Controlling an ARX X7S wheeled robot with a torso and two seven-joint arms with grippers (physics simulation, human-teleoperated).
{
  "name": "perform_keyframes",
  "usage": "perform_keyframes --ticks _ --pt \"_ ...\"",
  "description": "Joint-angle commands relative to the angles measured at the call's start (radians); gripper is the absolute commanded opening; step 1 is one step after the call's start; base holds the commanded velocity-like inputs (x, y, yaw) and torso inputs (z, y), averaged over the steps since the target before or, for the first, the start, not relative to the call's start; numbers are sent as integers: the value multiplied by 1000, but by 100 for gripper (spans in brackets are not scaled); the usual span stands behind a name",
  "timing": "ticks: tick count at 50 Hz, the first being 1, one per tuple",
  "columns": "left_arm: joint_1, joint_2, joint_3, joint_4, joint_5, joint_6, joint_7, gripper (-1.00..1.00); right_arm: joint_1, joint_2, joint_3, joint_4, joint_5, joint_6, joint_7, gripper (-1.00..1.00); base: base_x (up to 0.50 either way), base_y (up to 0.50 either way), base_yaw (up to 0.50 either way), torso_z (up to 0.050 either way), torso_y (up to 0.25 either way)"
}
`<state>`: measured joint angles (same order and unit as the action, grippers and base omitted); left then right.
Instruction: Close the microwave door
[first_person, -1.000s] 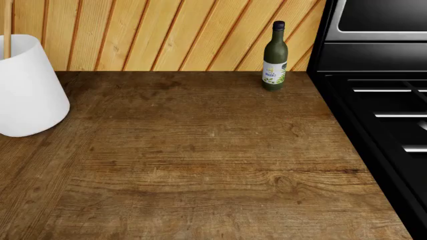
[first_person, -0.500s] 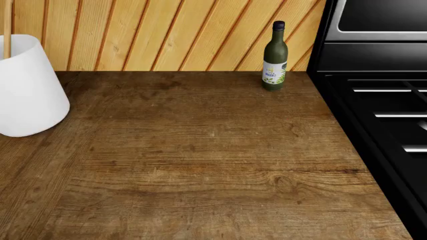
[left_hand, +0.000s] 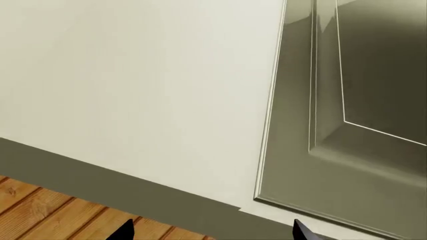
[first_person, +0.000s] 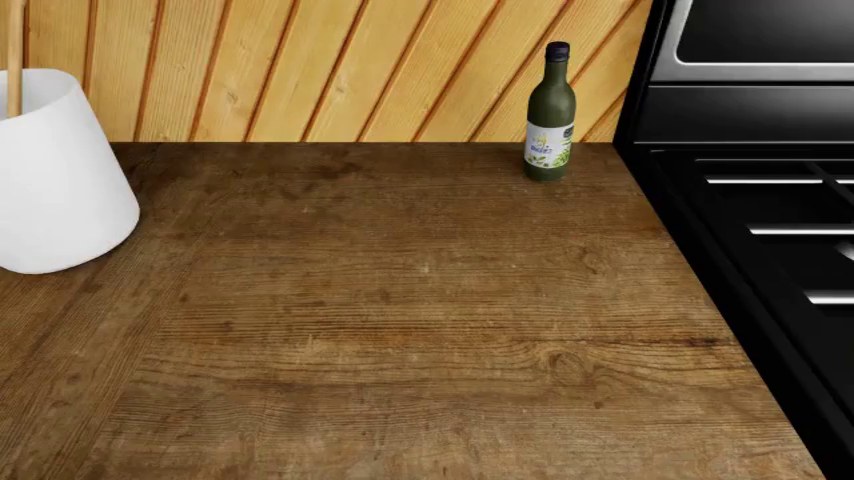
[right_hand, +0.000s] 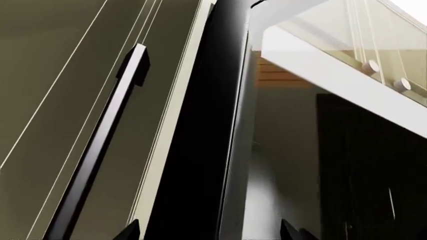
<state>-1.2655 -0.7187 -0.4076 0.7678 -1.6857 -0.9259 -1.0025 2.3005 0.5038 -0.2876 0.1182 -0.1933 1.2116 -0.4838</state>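
The microwave is not in the head view; what may be its door (right_hand: 200, 130), a black panel seen edge-on, shows only in the right wrist view, beside a cabinet front with a long dark handle (right_hand: 100, 145). I judge the step is still the approach: bring the right gripper (right_hand: 208, 231) flat against that panel's outer face, far from the hinge, and push steadily rather than grip. Its jaws stand apart, only tips showing; the left gripper (left_hand: 212, 231) looks the same, facing a pale wall and a cabinet panel (left_hand: 347, 110). Raising the head first would help. The wooden tabletop (first_person: 400, 320) carries a bottle (first_person: 549, 112) at the plank wall and a white pot (first_person: 54, 170); a black stove (first_person: 761, 200) stands to its right.
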Motion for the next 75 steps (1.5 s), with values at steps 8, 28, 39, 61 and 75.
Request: perform_keyframes --ticks 8,28,39,61,75 --pt "8 -1 4 3 -3 7 -1 100 8 2 4 49 -4 -20 -5 100 0 0 0 0 0" --pt "12 -4 8 7 -2 14 0 100 39 -34 53 152 -14 -45 8 100 0 0 0 0 0" --pt "13 -6 11 9 0 17 1 100 50 -39 61 182 -46 -66 -10 100 0 0 0 0 0" --pt "19 -12 15 15 -4 24 -3 100 54 -119 206 245 -298 -118 -164 100 0 0 0 0 0" --pt "24 -12 17 13 3 28 1 100 55 -138 256 278 -368 -146 -195 100 0 0 0 0 0"
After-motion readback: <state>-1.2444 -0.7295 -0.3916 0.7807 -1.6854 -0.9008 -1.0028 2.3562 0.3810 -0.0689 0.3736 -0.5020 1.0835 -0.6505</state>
